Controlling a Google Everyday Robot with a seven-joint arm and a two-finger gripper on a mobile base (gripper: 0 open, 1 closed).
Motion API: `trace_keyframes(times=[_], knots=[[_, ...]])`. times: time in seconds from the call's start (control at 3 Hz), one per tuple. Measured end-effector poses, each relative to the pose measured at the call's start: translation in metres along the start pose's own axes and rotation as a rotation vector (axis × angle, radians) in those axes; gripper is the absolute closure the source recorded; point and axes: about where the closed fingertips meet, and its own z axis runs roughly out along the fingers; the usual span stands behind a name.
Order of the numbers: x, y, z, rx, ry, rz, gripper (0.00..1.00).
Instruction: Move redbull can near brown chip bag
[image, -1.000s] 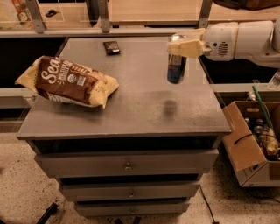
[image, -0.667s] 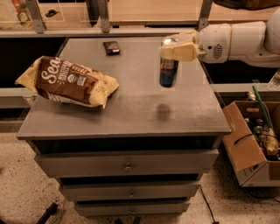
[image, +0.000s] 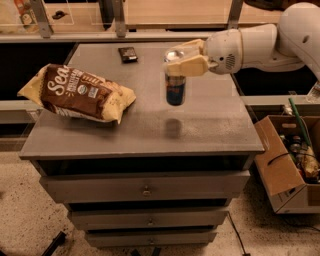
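Pickup looks done: the gripper (image: 186, 62), upper centre of the frame, is clamped on the top of the redbull can (image: 175, 86), which hangs above the bench (image: 215, 132), leaving the carry leftward to the brown chip bag (image: 80, 92) and the set-down.

Reaches in level from the right with white arm (image: 260, 42), holding gripper (image: 176, 61) above mid-table (image: 215, 125), fingers (image: 189, 66) clamped round can (image: 175, 89) top.

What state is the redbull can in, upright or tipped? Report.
Upright: the redbull can hangs vertical in the gripper, clear of the table, its shadow below.
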Motion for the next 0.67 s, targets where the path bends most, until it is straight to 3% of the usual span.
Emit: trace_keyframes(times=[0.67], knots=[[-0.009, 0.017, 0.038, -0.138, -0.015, -0.05, 1.0]])
